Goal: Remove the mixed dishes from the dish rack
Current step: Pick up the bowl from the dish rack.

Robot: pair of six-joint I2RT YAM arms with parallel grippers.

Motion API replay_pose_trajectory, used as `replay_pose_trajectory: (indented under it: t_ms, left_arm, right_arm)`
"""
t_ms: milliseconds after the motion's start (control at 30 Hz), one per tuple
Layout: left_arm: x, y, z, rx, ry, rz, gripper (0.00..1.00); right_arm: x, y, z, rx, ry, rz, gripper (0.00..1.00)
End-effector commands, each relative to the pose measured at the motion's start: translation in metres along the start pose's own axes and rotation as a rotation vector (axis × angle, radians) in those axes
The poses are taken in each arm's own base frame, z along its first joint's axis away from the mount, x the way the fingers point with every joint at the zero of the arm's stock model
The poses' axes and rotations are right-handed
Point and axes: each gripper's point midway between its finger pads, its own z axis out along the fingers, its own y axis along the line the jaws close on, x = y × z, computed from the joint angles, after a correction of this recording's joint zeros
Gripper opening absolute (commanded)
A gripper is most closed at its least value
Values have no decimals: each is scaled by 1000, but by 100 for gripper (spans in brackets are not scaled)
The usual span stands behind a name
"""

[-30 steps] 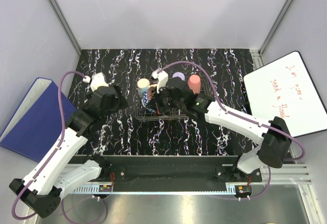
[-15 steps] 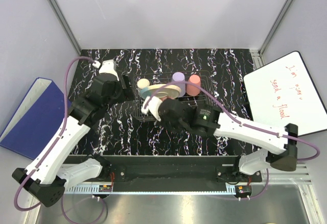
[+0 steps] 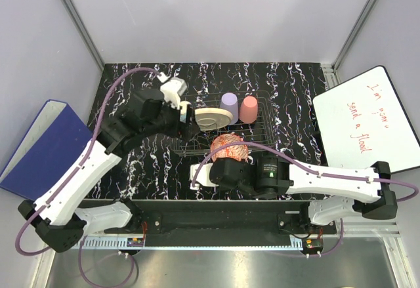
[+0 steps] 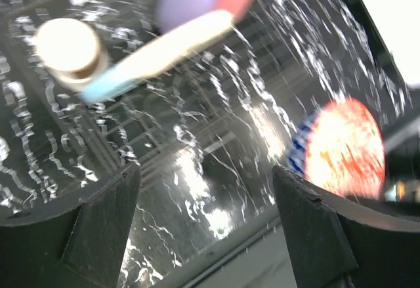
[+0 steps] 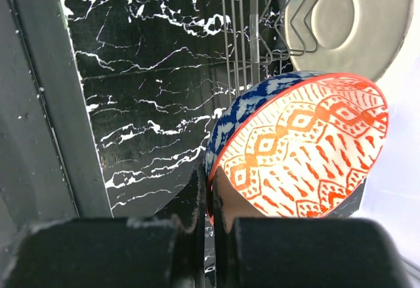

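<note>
Black marbled tabletop [image 3: 295, 84] beneath both arms. Nearest, we see the right gripper [image 5: 209, 199] clamped on the rim of the red-orange bowl [image 5: 302, 144], held tilted at the near edge of the dish rack [image 3: 262, 130]. Farther left, the left gripper [image 4: 203, 229] hangs with its jaws apart. Within the rack we note the tilted plate [image 3: 211, 116], a whitish cup [image 4: 69, 48], a lavender cup [image 3: 229, 104] and a salmon-pink cup [image 3: 249, 109].

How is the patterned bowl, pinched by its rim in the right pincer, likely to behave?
Probably rigid: the bowl looks undistorted though the right pincer holds only its rim. Its glossy glaze suggests it may slip or swing on that thin edge. It looks ceramic, so it is likely breakable if dropped.
</note>
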Motion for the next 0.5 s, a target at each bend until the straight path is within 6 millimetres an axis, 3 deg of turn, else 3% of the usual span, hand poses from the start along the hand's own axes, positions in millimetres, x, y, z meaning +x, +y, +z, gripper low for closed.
replay_pose_trajectory:
  t_ms: [0, 167, 467]
  left_arm:
    - [-6, -35, -11, 142, 23, 141, 84]
    - [12, -53, 1, 208, 107, 178, 83]
    - [19, -70, 7, 253, 145, 209, 82]
  right_arm:
    - [-16, -14, -26, 15, -104, -17, 0]
    - [-33, -13, -37, -33, -171, 14, 0]
    - [-49, -12, -43, -75, -210, 14, 0]
